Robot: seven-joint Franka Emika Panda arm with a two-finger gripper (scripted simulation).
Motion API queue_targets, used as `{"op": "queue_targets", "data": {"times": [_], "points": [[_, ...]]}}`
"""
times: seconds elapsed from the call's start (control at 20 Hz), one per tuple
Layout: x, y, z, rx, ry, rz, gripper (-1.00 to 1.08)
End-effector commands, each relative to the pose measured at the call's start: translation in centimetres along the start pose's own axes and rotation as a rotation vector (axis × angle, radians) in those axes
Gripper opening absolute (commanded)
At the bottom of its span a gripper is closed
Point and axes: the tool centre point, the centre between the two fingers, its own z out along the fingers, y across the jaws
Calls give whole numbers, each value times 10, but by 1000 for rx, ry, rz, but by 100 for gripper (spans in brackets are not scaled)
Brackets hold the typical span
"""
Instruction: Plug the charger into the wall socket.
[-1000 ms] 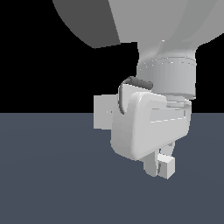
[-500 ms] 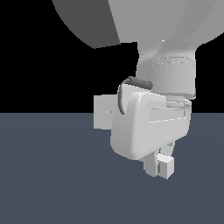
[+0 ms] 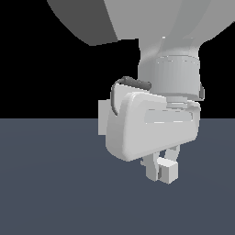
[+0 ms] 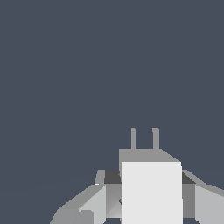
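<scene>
The charger [image 3: 168, 172], a small off-white block, hangs just above the dark floor below the white hand, and my gripper [image 3: 161, 173] is shut on it. In the wrist view the charger [image 4: 151, 192] fills the gap between the two grey fingers [image 4: 89, 205], and its two thin prongs [image 4: 144, 138] point away from the hand. The wall socket [image 3: 103, 118] shows only as a pale upright strip at the exterior view's left of the hand. The hand hides the rest of it, and it is out of the wrist view.
A flat dark blue-grey floor [image 3: 50, 183] spreads under the hand, with black background above it. The large white arm link [image 3: 170, 73] fills the upper part of the exterior view.
The hand and the held charger have shifted slightly toward the exterior view's left, covering a little more of the socket plate. The grip is unchanged.
</scene>
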Motion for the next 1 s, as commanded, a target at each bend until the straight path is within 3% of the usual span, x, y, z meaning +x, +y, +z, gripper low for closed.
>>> {"op": "queue_targets", "data": {"times": [0.0,0.95], "points": [[3,-3,-3,-2,1,34,-100],[44,-34,-34,-18,3,441,-100]]}}
